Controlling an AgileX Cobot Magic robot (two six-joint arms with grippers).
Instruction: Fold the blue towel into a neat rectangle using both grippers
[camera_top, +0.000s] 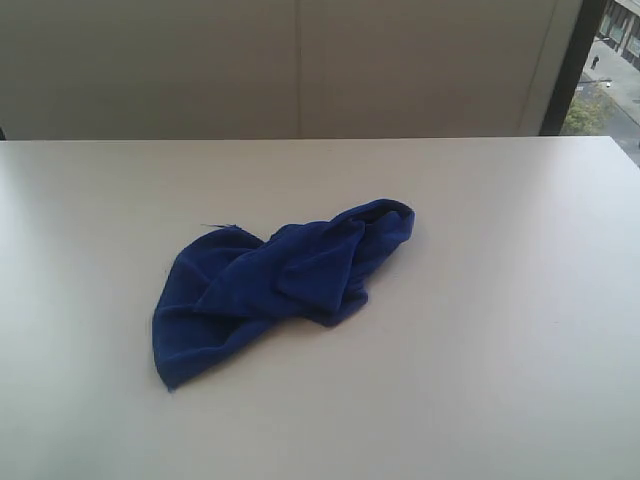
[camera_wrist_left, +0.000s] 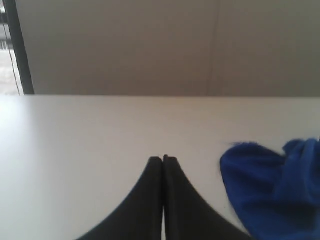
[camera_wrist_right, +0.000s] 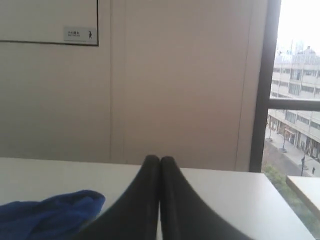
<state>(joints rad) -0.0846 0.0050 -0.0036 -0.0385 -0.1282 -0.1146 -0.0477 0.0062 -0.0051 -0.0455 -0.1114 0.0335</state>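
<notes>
The blue towel (camera_top: 275, 285) lies crumpled in a loose heap near the middle of the white table (camera_top: 500, 300), bunched higher at its far right end. Neither arm shows in the exterior view. In the left wrist view my left gripper (camera_wrist_left: 163, 159) is shut, its black fingers pressed together with nothing between them, and the blue towel (camera_wrist_left: 272, 187) lies on the table apart from it. In the right wrist view my right gripper (camera_wrist_right: 160, 159) is also shut and empty, with a fold of the blue towel (camera_wrist_right: 52, 215) lying beside it. No white tag is visible on the towel.
A beige wall (camera_top: 300, 70) runs behind the table's far edge (camera_top: 300, 139). A dark window frame (camera_top: 570, 65) stands at the far right, with a street outside. A second pale surface (camera_wrist_right: 306, 192) shows beyond the table's right side.
</notes>
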